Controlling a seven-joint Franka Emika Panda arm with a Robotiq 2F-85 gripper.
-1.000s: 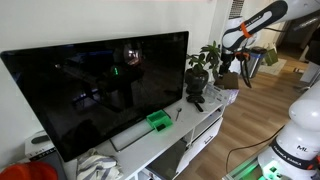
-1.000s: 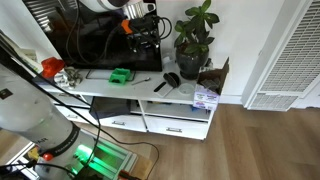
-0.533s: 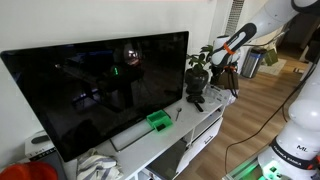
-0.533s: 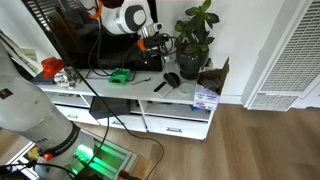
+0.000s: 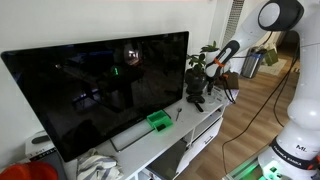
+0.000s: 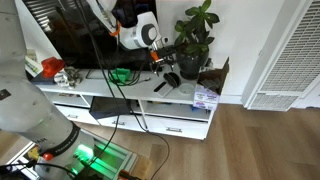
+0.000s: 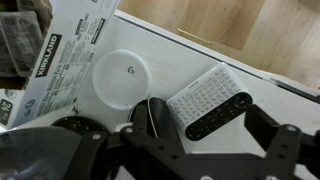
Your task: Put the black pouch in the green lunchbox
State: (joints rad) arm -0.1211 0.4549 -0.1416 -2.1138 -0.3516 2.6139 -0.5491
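The black pouch (image 6: 171, 82) lies on the white cabinet top (image 6: 135, 95), to the right of the small green lunchbox (image 6: 121, 76). In an exterior view the lunchbox (image 5: 158, 121) sits in front of the TV and the pouch (image 5: 196, 100) lies near the plant. My gripper (image 6: 165, 63) hangs just above the pouch, also seen in an exterior view (image 5: 212, 70). In the wrist view the gripper (image 7: 195, 128) is open and empty. The pouch (image 7: 152, 115) lies by the left finger, against a white and black remote (image 7: 208, 100).
A large black TV (image 5: 100, 85) stands behind the lunchbox. A potted plant (image 6: 195, 40) stands close behind the pouch. A white disc (image 7: 128, 72) and a Kirkland carton (image 7: 55, 55) lie beside the pouch. The cabinet edge drops to wood floor (image 7: 230, 25).
The arm has swung from high up beside the plant down and in over the cabinet top, so the gripper now hangs just above the pouch.
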